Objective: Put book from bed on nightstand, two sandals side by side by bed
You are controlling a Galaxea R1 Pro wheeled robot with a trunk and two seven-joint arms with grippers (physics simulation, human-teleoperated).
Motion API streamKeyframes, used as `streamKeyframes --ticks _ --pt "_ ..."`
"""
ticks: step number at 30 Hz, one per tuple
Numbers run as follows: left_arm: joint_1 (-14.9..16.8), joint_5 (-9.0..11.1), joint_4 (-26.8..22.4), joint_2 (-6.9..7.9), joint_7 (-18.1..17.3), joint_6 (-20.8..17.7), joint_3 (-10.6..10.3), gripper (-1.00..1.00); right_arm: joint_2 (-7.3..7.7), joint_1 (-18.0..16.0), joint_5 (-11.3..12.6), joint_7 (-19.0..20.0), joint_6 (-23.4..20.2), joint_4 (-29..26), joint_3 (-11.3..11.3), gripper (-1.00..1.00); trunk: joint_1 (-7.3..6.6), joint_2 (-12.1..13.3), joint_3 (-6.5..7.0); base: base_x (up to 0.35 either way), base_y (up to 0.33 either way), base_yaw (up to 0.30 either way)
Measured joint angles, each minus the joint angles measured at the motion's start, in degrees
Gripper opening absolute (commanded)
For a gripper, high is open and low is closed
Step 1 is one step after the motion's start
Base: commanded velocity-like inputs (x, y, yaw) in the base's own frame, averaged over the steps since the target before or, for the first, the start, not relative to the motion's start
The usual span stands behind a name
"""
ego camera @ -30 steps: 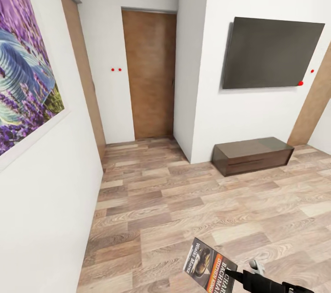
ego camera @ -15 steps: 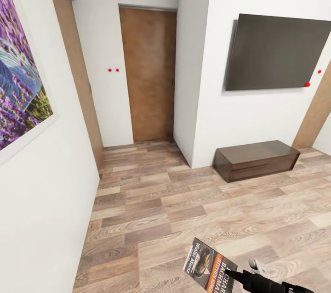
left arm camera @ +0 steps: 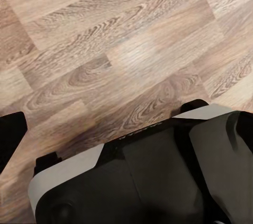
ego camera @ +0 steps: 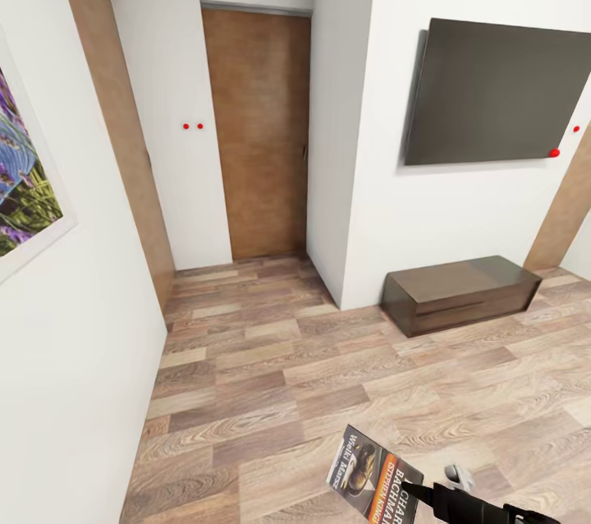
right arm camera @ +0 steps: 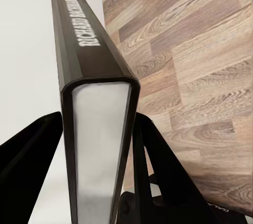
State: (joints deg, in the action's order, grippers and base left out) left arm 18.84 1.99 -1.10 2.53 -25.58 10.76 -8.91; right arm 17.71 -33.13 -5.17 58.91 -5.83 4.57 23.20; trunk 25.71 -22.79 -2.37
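wood-plank floor (ego camera: 328, 376) spreads across a white-walled hallway-like room, so the robot looks to be in transit rather than at the bed, which does not appear among these surroundings. a closed brown door (ego camera: 258, 134) stands at the far end, and a second brown door (ego camera: 115, 138) sits in the left wall. a large dark television (ego camera: 492, 93) hangs on the right-hand wall, with a long dark bench (ego camera: 460, 292) on the floor below it, against the wall. part of a purple-flowered picture (ego camera: 25, 179) hangs on the near left wall.

the book (ego camera: 373, 475) is off the floor at the near right, carried by the right gripper (ego camera: 423, 495). in the right wrist view the book (right arm camera: 97, 124) stands on edge between the black fingers (right arm camera: 158, 166), its page block facing the camera and spine lettering running away, so the gripper is pinching it across its thickness, probably to keep it steady while the base moves. the left gripper (left arm camera: 16, 139) hangs over bare planks; whether it is spread or closed cannot be told.

as a judgement, the book is picked up and being carried; placing it on a nightstand and both sandals remain to do.
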Motion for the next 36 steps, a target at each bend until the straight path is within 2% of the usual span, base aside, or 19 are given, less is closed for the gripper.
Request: streamKeyframes --ticks 30,36 --pt "0.00 0.00 0.00 0.00 0.00 0.01 -0.05 1.00 0.00 0.00 0.00 0.01 0.00 0.00 0.01 -1.00 0.00 0.00 0.00 0.326 0.000 0.000" --pt "0.02 0.00 0.01 -0.01 -0.01 0.06 -0.06 1.00 0.00 0.00 0.01 0.04 0.00 -0.01 0.22 -1.00 0.03 0.01 0.01 0.114 0.000 -0.114"
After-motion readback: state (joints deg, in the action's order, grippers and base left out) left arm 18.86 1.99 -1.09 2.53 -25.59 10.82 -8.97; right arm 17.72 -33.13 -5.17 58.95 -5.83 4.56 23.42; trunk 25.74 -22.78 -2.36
